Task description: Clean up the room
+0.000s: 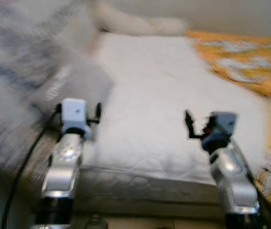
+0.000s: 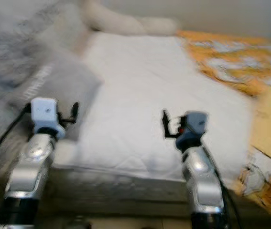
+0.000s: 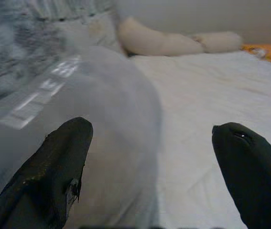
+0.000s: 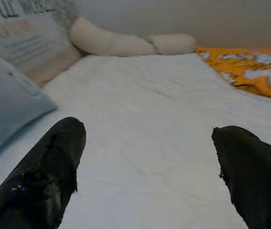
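Nearest the robot, both arms are raised over the foot of the bed (image 1: 140,183), and the head views are blurred. The left tool (image 3: 149,157) has its fingers spread wide and empty, aimed at the grey pillow (image 1: 73,86) lying just ahead of it on the white sheet (image 4: 140,143). The right tool (image 4: 147,157), likewise spread and empty, hovers over bare sheet. The step in hand is probably taking up the grey pillow; a good grasp would pinch a corner or edge, not the soft middle. Further off lie an orange patterned cover (image 1: 240,57) on the robot's right and a cream bolster (image 4: 121,43) along the wall. The right wrist view alone reveals a printed cushion (image 4: 30,38) beside the bolster.
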Motion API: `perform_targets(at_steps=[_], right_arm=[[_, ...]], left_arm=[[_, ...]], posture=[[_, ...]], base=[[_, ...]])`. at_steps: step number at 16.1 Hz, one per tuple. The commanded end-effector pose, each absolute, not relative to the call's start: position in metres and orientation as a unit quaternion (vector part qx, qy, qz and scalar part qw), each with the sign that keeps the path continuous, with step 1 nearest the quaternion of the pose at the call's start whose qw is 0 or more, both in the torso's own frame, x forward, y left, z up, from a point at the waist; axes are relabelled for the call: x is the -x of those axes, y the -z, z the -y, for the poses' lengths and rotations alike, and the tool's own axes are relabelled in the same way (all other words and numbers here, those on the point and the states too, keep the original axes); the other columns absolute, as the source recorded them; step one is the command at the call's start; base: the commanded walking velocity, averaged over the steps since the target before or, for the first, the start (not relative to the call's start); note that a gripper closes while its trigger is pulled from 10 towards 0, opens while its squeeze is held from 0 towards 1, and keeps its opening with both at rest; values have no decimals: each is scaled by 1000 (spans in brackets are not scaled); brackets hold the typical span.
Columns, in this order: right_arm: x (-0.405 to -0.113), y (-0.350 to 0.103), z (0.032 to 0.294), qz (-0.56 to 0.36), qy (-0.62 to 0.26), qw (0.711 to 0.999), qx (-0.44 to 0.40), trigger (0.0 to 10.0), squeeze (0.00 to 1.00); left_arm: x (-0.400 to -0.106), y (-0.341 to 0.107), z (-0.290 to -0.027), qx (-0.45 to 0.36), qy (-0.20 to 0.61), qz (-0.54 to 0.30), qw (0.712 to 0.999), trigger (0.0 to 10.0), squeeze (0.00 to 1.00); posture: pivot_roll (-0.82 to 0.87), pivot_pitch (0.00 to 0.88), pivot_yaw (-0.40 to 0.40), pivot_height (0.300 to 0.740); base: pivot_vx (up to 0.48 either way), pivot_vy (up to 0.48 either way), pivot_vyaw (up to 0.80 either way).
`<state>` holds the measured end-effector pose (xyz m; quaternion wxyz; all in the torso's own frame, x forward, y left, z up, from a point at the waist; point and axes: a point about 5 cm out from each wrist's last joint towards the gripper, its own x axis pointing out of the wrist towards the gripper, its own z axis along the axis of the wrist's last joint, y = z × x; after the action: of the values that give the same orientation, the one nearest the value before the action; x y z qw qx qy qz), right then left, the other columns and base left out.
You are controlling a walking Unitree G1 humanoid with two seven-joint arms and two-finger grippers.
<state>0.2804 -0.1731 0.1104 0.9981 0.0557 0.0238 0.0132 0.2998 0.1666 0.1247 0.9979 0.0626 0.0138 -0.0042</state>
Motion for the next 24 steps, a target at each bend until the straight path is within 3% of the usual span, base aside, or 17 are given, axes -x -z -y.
perform_targets(at_steps=[1, 4, 24], right_arm=[[-282, -114, 173, -22, -13, 998, -64, 10000, 1000], [-282, -109, 177, -24, 19, 998, -57, 10000, 1000], [-286, -111, 169, -19, 4, 999, -37, 10000, 1000]], left_arm=[[-303, -130, -163, -69, 12, -6, 998, 10000, 1000], [-304, -129, -166, -77, 9, -13, 997, 10000, 1000], [-314, -125, -166, -75, 17, -38, 996, 10000, 1000]], posture=[[7, 0, -56, 740], [17, 0, -56, 740], [-16, 0, -24, 740]], base=[[0, -480, 788], [0, -480, 779], [0, -480, 0]])
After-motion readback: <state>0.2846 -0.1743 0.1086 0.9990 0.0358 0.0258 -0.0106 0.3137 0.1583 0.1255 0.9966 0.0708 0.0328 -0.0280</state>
